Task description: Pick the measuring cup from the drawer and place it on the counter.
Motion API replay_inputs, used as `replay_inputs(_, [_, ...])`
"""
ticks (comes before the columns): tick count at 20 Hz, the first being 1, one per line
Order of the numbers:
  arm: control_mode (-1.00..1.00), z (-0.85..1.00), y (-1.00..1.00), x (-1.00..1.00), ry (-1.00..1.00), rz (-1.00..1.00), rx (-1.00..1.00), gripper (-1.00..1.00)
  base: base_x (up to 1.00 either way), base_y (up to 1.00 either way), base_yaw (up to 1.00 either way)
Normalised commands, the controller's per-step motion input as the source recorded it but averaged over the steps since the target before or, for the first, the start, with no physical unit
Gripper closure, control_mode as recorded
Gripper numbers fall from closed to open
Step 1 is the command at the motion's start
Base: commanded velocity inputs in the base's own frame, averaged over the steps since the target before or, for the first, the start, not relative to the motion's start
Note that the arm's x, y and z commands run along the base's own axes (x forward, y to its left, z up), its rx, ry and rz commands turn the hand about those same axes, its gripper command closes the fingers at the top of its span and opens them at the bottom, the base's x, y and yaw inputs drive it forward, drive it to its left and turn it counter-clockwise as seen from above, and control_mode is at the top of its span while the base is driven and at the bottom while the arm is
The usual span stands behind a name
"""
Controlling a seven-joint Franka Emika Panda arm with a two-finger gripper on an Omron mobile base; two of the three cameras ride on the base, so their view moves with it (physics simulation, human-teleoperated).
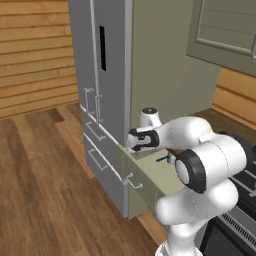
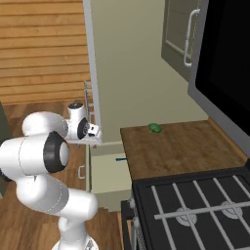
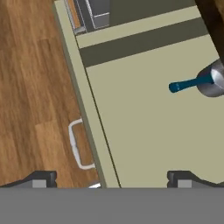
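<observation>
The drawer (image 3: 153,131) is pulled open, pale olive-beige, with its silver bar handle (image 3: 76,146) on the front panel. Inside it lies the measuring cup (image 3: 213,82), a shiny silver bowl at the hand view's right edge with its teal handle (image 3: 187,84) pointing left. My gripper (image 3: 111,179) hangs open above the drawer's front edge, well apart from the cup and holding nothing. From the base views the hand (image 1: 142,140) hovers over the drawer (image 1: 150,172), and the teal handle (image 1: 161,159) shows just beyond it. The dark wood counter (image 2: 180,146) lies to the right of the drawer (image 2: 107,176).
The grey fridge (image 1: 100,75) with its drawers stands left of the open drawer. A small green piece (image 2: 155,128) rests at the counter's back. The black stove top (image 2: 195,205) adjoins the counter's near side, and a dark appliance (image 2: 224,63) hangs above.
</observation>
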Motion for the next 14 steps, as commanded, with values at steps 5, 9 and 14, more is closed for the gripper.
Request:
replay_inputs(5, [-1.0, -0.62, 0.09, 0.12, 0.03, -0.01, 0.0, -1.0, 0.0, 0.0, 0.0])
replay_inputs(9, [-1.0, -0.58, 0.18, 0.03, 0.0, 0.0, 0.0, -1.0, 0.0, 0.0, 0.0])
replay_inputs(14, [-1.0, -0.46, 0.31, 0.0, 0.0, 0.0, 0.0, -1.0, 0.0, 0.0, 0.0])
